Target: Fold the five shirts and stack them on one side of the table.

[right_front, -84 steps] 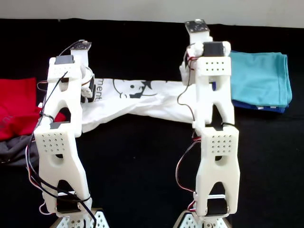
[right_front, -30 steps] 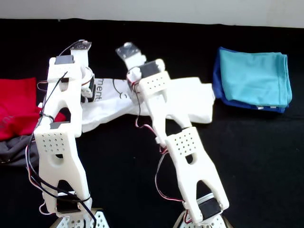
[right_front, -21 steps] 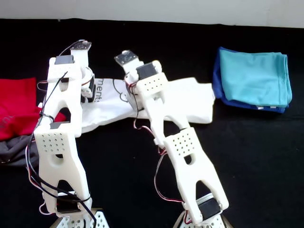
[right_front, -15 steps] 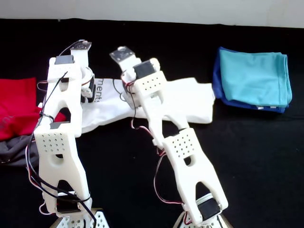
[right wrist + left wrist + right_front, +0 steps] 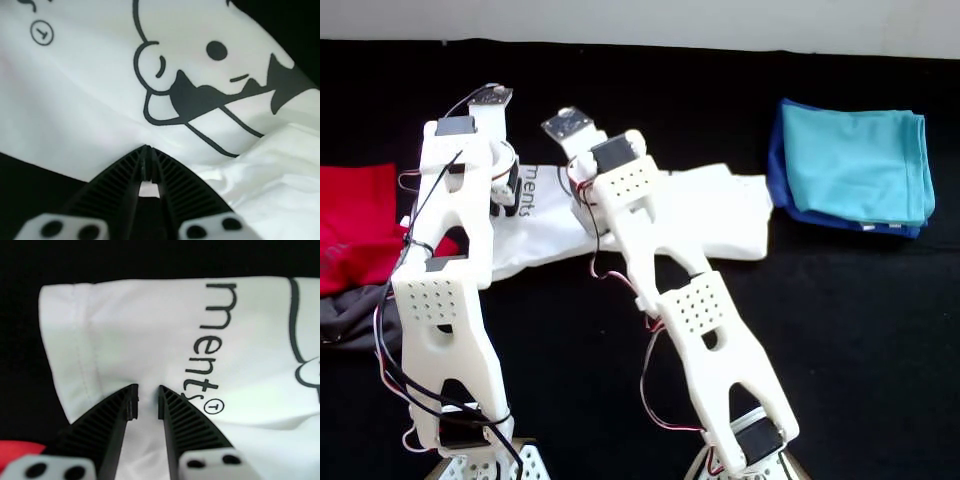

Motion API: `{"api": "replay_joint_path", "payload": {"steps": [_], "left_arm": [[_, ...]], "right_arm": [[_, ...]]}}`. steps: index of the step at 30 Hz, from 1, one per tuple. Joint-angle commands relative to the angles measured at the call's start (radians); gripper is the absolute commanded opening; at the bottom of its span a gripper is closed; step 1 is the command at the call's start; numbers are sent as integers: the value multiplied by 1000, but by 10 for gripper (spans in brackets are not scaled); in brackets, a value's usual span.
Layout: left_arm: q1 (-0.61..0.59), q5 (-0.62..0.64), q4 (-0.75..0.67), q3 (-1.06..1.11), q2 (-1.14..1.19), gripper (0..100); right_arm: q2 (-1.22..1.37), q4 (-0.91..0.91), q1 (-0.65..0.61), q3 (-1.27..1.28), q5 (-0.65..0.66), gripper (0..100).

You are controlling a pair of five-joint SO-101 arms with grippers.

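Two of five done: teal shirt point(image 5: 855, 160) folded atop blue shirt point(image 5: 782, 192), upper right; centre white shirt point(image 5: 720, 215) pinched by right gripper point(image 5: 146, 165), left gripper's fingers apart on it; red shirt point(image 5: 355, 225) and grey shirt point(image 5: 350, 310) wait at left.

Illumination is even and diffuse; the white shirt point(image 5: 720, 215) glares bright against the black table point(image 5: 570, 350); shadows are faint.
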Motion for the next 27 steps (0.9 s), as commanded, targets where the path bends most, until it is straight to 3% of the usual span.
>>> {"api": "replay_joint_path", "payload": {"steps": [1, 12, 19, 27], "left_arm": [[13, 3, -32, -5, 10, 95], [13, 3, -32, -5, 10, 95], [13, 3, -32, -5, 10, 95], [13, 6, -32, -5, 10, 97]], "right_arm": [[-21, 21, -4, -42, 8, 5], [-94, 21, -76, 67, 3, 5], [-214, 18, -73, 303, 3, 5], [-240, -21, -48, 325, 2, 5]]}}
